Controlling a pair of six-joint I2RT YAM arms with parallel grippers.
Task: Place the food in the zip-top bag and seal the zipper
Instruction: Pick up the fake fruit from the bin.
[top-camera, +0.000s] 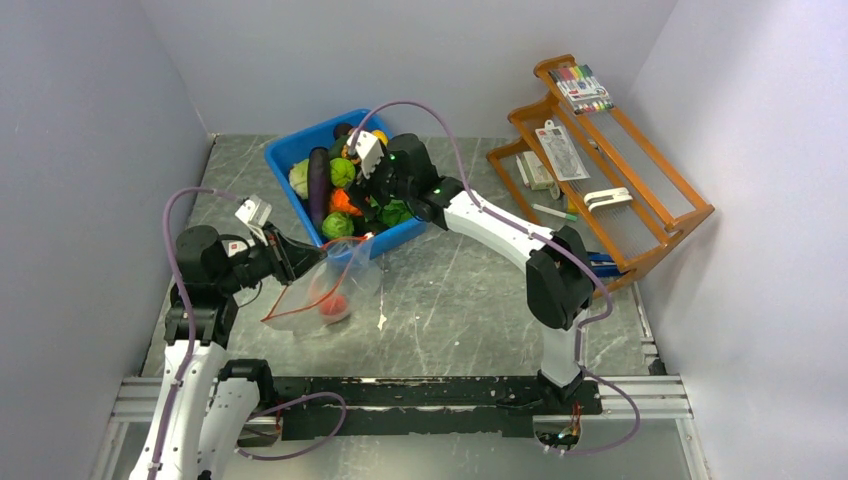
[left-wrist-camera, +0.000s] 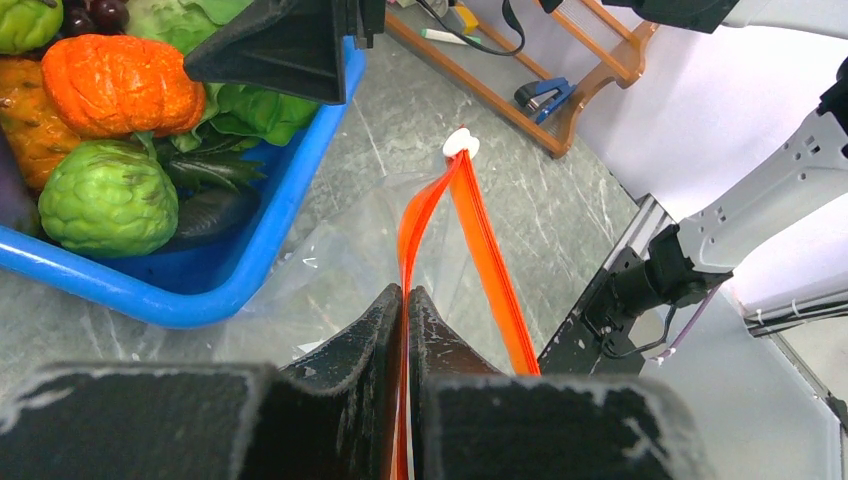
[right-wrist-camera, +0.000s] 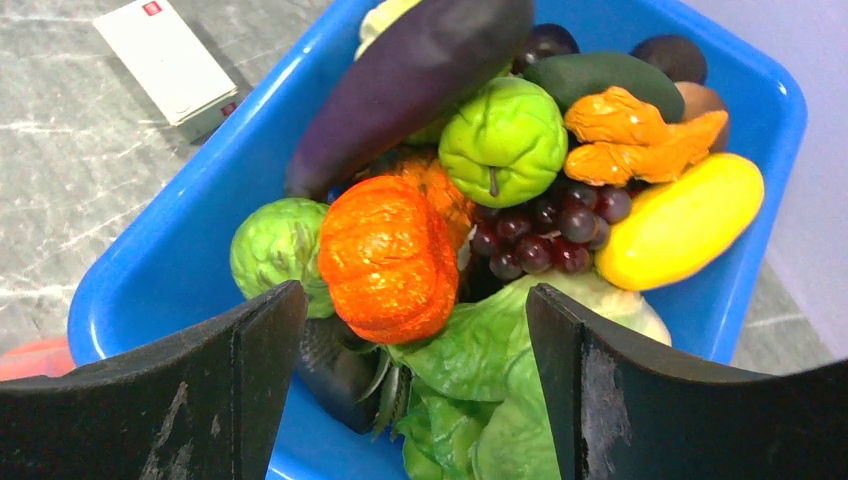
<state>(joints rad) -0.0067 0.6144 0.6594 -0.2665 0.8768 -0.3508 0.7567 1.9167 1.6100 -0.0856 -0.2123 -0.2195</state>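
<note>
The clear zip-top bag (top-camera: 335, 285) hangs off the left gripper with a red-orange piece of food (top-camera: 334, 304) inside it. My left gripper (left-wrist-camera: 405, 295) is shut on one lip of the red-orange zipper (left-wrist-camera: 478, 225); the other lip spreads away, so the mouth gapes. A white slider (left-wrist-camera: 461, 144) sits at the zipper's far end. The food fills a blue bin (top-camera: 290, 150): an orange pumpkin (right-wrist-camera: 388, 258), green balls (right-wrist-camera: 503, 140), a purple eggplant (right-wrist-camera: 400, 85), a yellow piece (right-wrist-camera: 680, 222), grapes, lettuce. My right gripper (right-wrist-camera: 415, 330) is open, empty, just above the pumpkin and lettuce.
A wooden rack (top-camera: 600, 160) with markers and packets stands at the back right. A white box (right-wrist-camera: 170, 62) lies on the marble table beside the bin. Grey walls close in left, back and right. The right arm (top-camera: 500, 225) spans the table's middle.
</note>
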